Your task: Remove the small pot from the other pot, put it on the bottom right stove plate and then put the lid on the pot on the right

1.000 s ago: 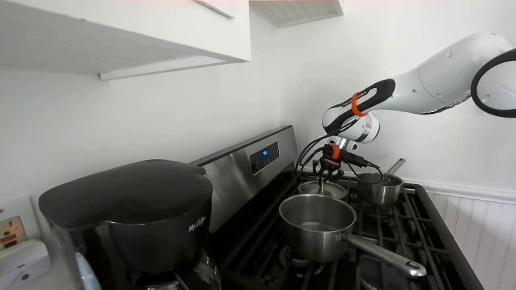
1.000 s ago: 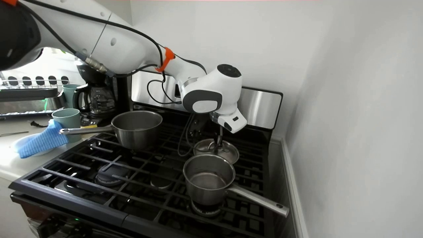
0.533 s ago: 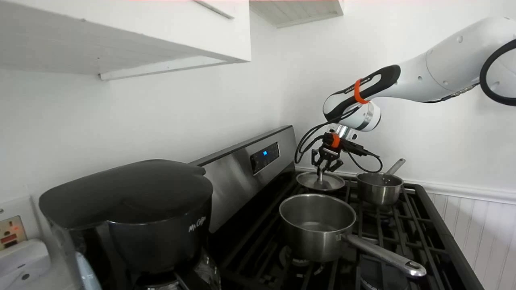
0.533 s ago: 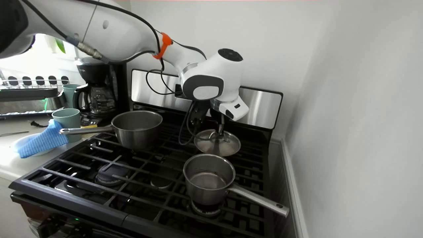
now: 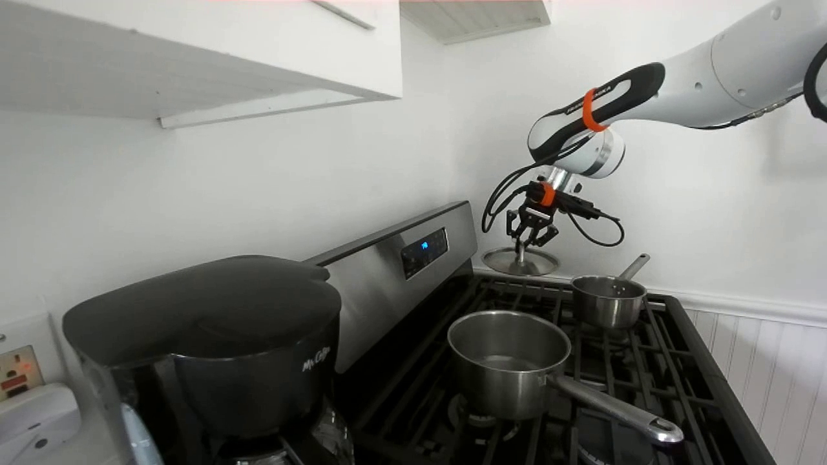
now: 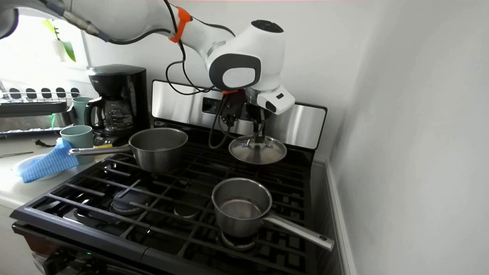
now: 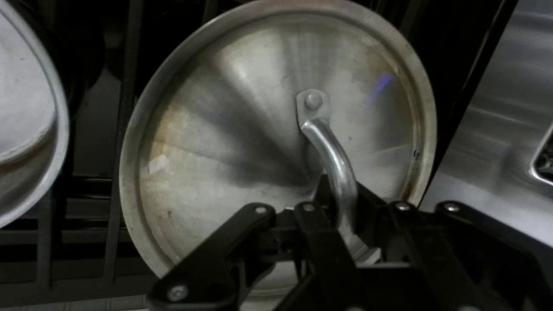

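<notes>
Steel lid (image 7: 259,138), handle (image 7: 335,160) pinched in your end effector (image 7: 342,194).
Carry it level over the small pot (image 5: 607,307), frame right.

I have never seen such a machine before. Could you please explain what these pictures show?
The white machine is a robot arm. Its black pincer holds a metal lid by the handle, above the stove. The wide pictures come from two cameras outside the robot. The close picture is taken from the end of the arm, so the lid fills much of it. On the stove stand a larger pot near the coffee maker and a smaller pot near the side wall, both without lids.
</notes>
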You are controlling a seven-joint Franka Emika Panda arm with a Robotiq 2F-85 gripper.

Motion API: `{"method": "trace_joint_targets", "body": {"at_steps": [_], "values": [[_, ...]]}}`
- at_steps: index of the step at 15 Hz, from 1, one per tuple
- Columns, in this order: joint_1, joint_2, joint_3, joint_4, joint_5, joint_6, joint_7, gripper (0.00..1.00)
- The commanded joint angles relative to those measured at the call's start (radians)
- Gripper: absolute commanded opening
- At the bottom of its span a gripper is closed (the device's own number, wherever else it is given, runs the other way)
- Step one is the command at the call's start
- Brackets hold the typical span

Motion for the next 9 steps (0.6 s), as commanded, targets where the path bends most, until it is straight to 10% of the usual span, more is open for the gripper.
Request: {"method": "trace_joint_targets", "body": {"at_steps": [1, 9], "values": [[0.012, -0.105, -0.037, -0.109, -0.048, -0.022, 0.005, 0.02], [-0.032, -0.223, -0.057, -0.292, -0.020, -0.024, -0.109, 0.02]]}}
